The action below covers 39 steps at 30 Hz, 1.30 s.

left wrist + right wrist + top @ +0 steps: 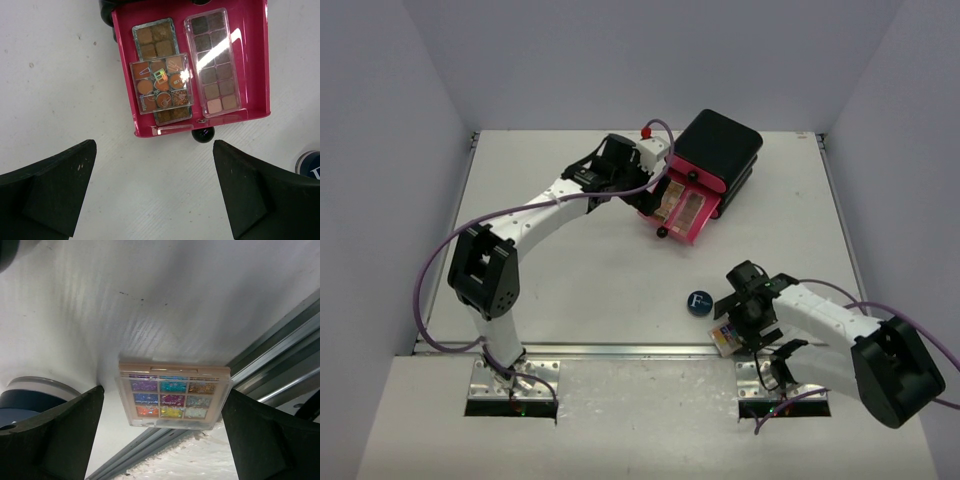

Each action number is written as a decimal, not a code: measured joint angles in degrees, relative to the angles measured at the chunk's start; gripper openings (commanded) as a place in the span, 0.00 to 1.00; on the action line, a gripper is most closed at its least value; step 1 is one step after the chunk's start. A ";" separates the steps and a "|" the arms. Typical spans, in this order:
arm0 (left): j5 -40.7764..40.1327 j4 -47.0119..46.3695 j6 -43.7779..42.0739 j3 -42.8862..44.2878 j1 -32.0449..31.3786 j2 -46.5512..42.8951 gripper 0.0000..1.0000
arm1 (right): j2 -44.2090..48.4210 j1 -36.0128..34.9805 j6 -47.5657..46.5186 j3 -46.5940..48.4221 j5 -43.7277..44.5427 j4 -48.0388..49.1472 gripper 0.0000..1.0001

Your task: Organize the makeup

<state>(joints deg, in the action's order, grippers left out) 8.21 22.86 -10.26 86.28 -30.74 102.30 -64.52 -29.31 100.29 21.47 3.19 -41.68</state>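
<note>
A multicoloured glitter palette (175,399) lies flat at the table's near edge, partly over the metal rail. My right gripper (162,392) is open and straddles it, the right finger close to its side and the left finger a little apart; from above, this gripper (732,322) covers part of the palette (723,338). A round blue compact (698,301) with a white "F" sits just left of it. My left gripper (154,150) hangs open and empty in front of the open pink drawer (250,112), which holds a square orange palette (161,84) on a brown one and a long palette (214,62).
The black box (720,150) stands at the back right, its pink drawer (665,220) pulled out toward the table's middle, with a black knob (203,134) on its front. The metal rail (280,365) runs along the near table edge. Grey walls enclose the table.
</note>
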 measured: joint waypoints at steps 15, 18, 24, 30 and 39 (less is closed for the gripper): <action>1.13 0.54 0.22 0.61 0.90 1.04 1.00 | -1.00 -0.58 0.52 0.83 1.09 1.40 0.28; 1.36 0.60 0.24 0.68 1.14 1.12 1.00 | -1.01 -0.58 0.02 1.10 1.54 0.87 0.26; 1.51 0.65 0.26 0.74 1.33 1.12 1.00 | -0.47 -0.56 -2.75 5.02 5.36 -2.97 0.22; 1.94 0.67 0.45 0.74 2.35 1.12 1.00 | 1.26 -0.56 -8.10 12.84 11.17 -4.39 0.22; 2.75 0.69 1.33 0.74 5.49 1.12 1.00 | -2.10 -0.56 -25.70 23.64 19.66 -2.73 0.16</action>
<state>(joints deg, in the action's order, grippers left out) 10.96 23.55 -8.93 87.02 -25.25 103.42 -66.62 -29.87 74.59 45.11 22.85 -44.41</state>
